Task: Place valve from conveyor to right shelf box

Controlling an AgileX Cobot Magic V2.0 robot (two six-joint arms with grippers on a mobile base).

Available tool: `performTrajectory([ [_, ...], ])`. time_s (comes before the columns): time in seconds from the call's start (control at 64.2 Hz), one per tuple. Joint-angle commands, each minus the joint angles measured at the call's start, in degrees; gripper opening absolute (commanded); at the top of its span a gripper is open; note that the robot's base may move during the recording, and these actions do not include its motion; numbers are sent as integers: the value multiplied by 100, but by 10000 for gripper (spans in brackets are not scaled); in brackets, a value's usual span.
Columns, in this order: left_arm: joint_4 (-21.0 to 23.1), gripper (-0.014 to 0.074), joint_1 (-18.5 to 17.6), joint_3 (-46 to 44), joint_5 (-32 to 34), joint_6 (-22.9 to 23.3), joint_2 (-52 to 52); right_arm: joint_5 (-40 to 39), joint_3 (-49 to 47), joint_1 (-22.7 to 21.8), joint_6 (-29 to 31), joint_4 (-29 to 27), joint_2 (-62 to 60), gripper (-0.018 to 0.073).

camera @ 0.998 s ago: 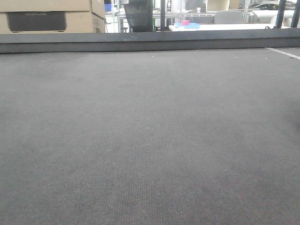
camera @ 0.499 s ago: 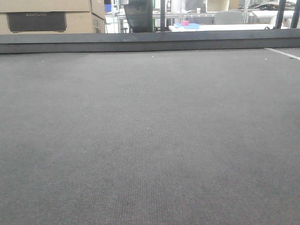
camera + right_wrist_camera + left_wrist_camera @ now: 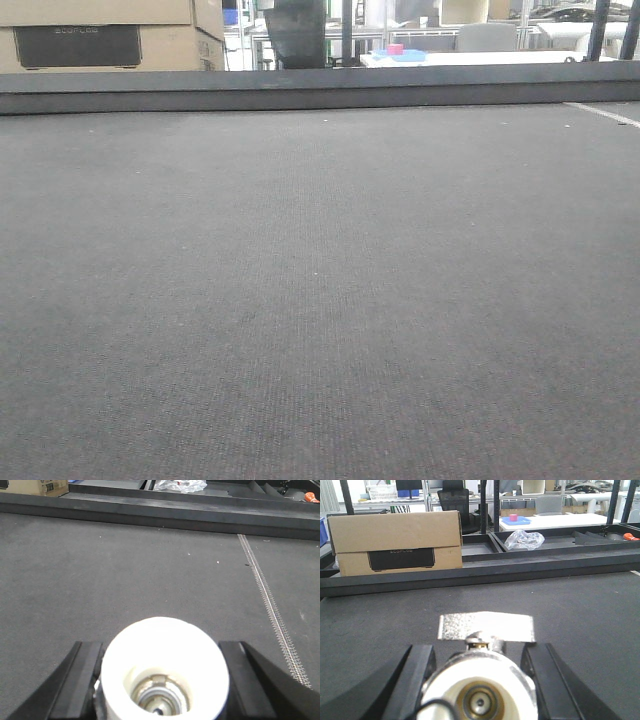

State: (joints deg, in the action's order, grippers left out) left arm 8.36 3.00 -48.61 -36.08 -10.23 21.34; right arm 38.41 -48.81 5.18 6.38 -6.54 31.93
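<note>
In the left wrist view a valve [image 3: 479, 692] with a white end cap faces the camera. My left gripper [image 3: 479, 649] is shut on it, a black finger pressed on each side. A flat silver plate [image 3: 485, 626] shows just past its top stub. The right wrist view shows another white-capped valve [image 3: 150, 647] end-on, with my right gripper [image 3: 160, 645] shut on it. Both are held low over the dark grey conveyor [image 3: 320, 300]. The front view shows only belt, no gripper. The right shelf and its box are out of view.
The belt's raised dark rim [image 3: 320, 88] runs along the far side. Beyond it stand a cardboard carton [image 3: 395, 542] and a crumpled plastic bag [image 3: 524, 539]. A metal seam [image 3: 267, 600] crosses the belt right of the right gripper.
</note>
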Motion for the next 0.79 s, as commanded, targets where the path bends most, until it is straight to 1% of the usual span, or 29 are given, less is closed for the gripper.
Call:
performTrajectory([
  [0.0, 38, -111, -31, -25, 263, 39, -32, -424, -38, 0, 23, 10, -57, -155],
  [0.779, 38, -111, -31, -25, 263, 39, -32, -424, -38, 0, 23, 10, -57, -155],
])
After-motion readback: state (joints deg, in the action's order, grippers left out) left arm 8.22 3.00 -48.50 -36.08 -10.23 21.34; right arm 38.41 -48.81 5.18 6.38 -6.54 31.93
